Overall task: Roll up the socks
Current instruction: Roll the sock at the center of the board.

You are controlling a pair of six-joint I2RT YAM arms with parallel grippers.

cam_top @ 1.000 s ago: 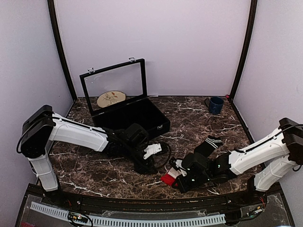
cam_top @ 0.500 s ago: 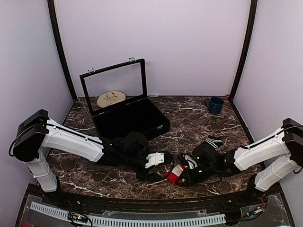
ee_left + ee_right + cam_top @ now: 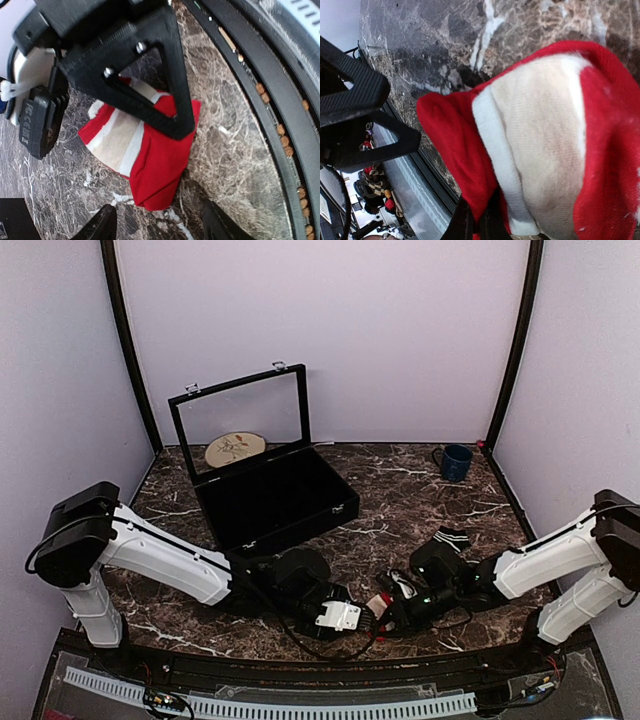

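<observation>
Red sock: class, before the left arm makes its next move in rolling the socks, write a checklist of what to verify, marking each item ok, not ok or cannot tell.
1. Right fingers shut on the red sock: ok.
2. Left fingers open: ok, they stand apart.
3. Red sock between the left fingers: not ok, it lies ahead of their tips.
4. Red sock on the table, clear of the front rail: ok.
5. Black striped sock joined into the roll: cannot tell, the right arm hides most of it.
</observation>
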